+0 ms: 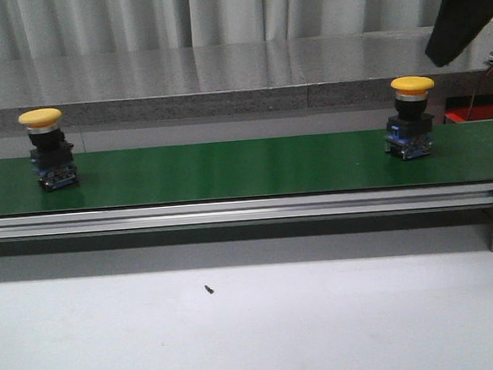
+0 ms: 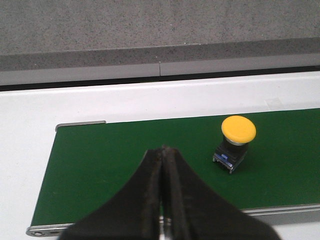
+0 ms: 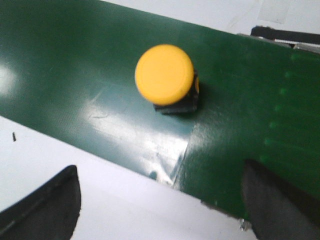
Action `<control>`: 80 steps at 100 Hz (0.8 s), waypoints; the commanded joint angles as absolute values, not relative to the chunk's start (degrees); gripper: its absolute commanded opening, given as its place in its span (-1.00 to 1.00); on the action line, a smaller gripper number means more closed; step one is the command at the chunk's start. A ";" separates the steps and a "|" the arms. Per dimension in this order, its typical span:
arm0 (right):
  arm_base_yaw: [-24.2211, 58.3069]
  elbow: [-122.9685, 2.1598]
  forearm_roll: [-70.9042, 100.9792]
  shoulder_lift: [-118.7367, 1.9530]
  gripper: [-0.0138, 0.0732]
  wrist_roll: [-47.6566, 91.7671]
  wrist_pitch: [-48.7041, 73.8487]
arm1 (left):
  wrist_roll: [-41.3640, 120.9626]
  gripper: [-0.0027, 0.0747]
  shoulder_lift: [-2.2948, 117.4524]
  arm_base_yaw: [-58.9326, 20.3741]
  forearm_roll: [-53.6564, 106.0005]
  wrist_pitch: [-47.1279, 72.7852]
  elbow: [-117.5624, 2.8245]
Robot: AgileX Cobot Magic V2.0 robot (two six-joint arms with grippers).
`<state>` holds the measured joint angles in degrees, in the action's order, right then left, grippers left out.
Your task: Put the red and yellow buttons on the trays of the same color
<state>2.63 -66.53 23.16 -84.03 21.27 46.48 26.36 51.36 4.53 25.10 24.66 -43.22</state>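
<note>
Two yellow mushroom-cap push buttons stand upright on the long green conveyor belt (image 1: 245, 170), one near each end, and neither of your grippers touches them.

Your left gripper (image 2: 162, 150) hangs over the belt's left end with its black fingers pressed together and nothing between them; the left yellow button (image 2: 238, 129) stands on the belt well below and to one side of the fingertips, clear of them. Your right gripper (image 3: 160, 200) looks down at the belt near its right end with its fingers spread wide, only their dark tips (image 3: 45, 202) showing at the frame corners; the right yellow button (image 3: 164, 74) sits on the belt beyond the gap, and its cap hides most of its black body. In the front view a dark shape (image 1: 463, 9), probably the right arm, is cut off at the upper corner above the belt's right end.
</note>
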 commanded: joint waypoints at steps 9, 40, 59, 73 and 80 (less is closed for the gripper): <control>3.52 -73.18 21.59 -88.73 0.80 22.00 42.06 | 26.43 -0.98 50.60 4.30 26.78 21.50 -44.66; 3.52 -78.21 19.87 -96.95 0.53 22.00 41.09 | 26.43 -0.98 50.60 4.30 26.78 21.50 -44.66; 3.52 -78.43 19.87 -97.60 -0.06 22.00 43.14 | 26.43 -0.98 50.60 4.30 26.78 21.50 -44.66; 3.52 -79.62 19.80 -96.17 -0.14 21.95 46.92 | 26.43 -0.98 50.60 4.30 26.78 21.50 -44.66; 3.14 -79.93 19.80 -94.61 -0.14 21.95 48.16 | 26.43 -0.98 50.60 4.30 26.78 21.50 -44.66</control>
<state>3.38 -77.53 18.90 -99.48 21.52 47.48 26.36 51.36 4.53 25.34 25.04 -42.92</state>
